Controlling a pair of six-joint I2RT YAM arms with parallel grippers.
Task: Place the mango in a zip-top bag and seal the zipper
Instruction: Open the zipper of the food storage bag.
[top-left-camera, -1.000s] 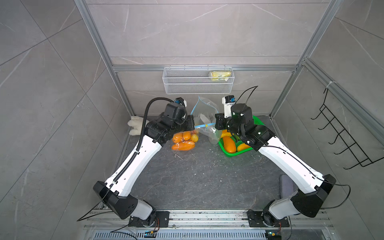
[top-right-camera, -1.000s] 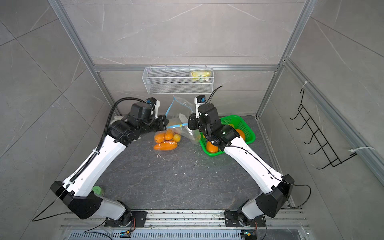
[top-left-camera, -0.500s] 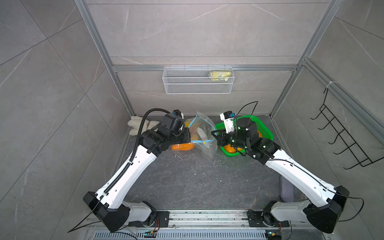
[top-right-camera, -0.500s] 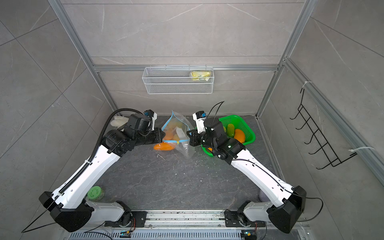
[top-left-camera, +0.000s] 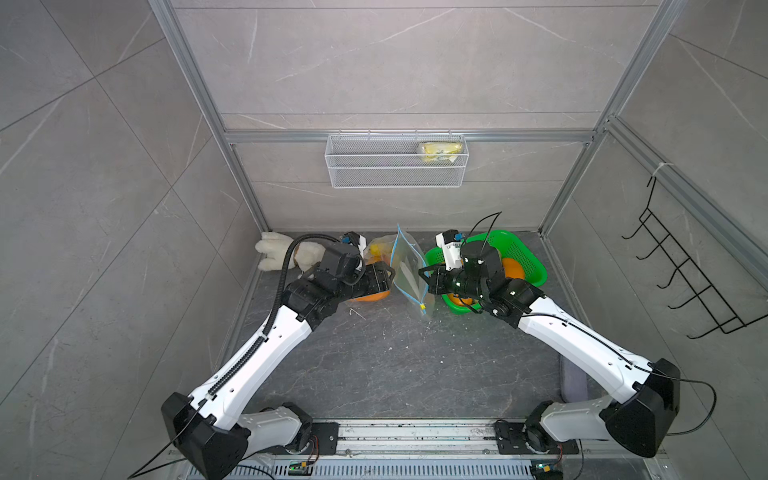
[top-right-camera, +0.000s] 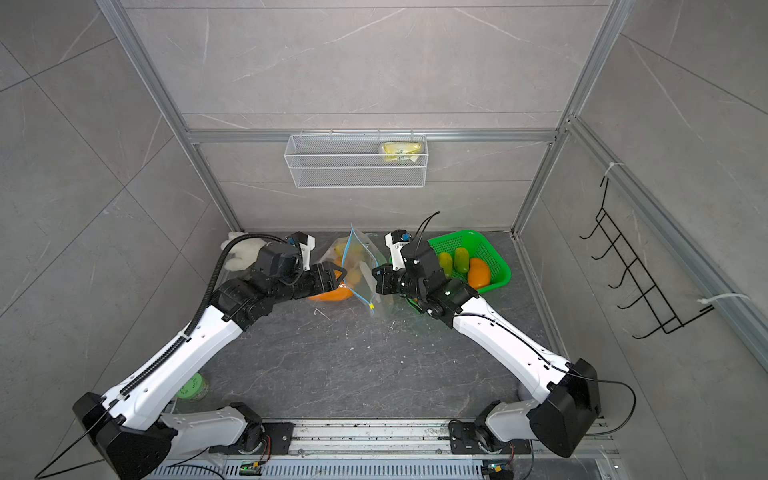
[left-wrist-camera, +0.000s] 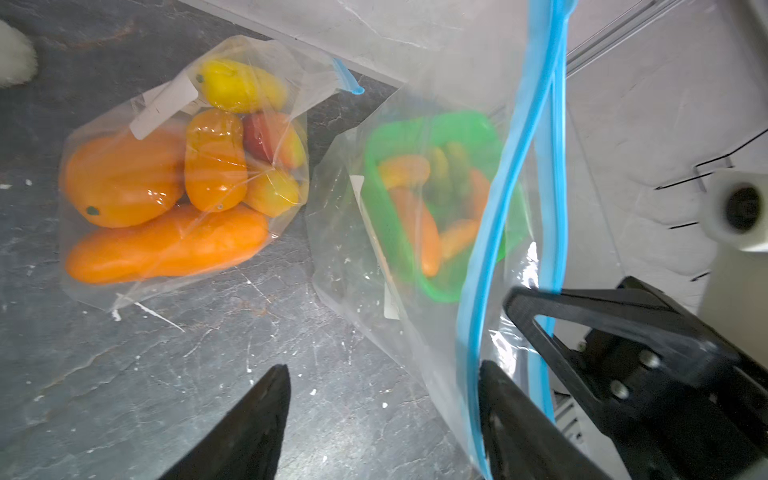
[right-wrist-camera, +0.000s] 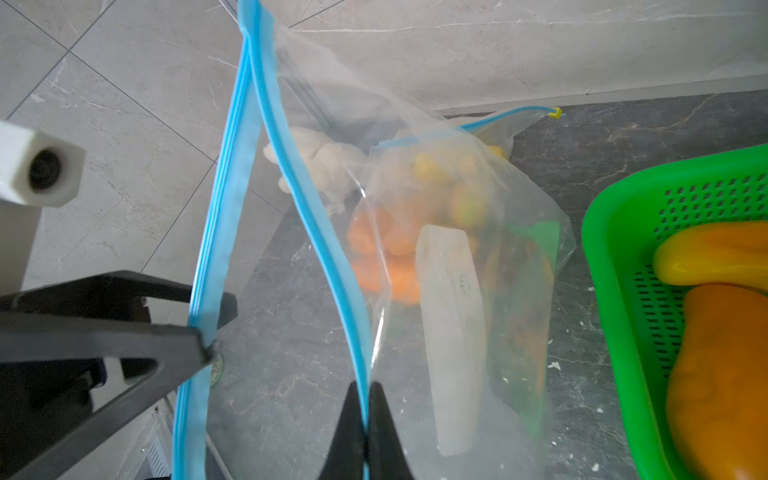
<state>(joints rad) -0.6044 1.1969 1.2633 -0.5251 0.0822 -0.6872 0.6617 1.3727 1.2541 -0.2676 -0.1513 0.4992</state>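
Between the arms, an empty bag (top-left-camera: 409, 270) is held upright. Its zipper edge (right-wrist-camera: 328, 270) is clamped by the right gripper (right-wrist-camera: 365, 388). The left gripper (left-wrist-camera: 384, 370) is spread apart, one jaw just beside that edge. An orange mango (top-right-camera: 478, 272) is seen in the basket (top-right-camera: 486, 249).

Grey tiled walls (top-left-camera: 395, 62), dark stone floor (top-left-camera: 395, 365), aluminium frame (top-left-camera: 189, 83), wire basket (top-left-camera: 395, 176)

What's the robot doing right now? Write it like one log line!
left gripper: open | right gripper: shut on bag | bag: unzipped, empty | mango: in basket
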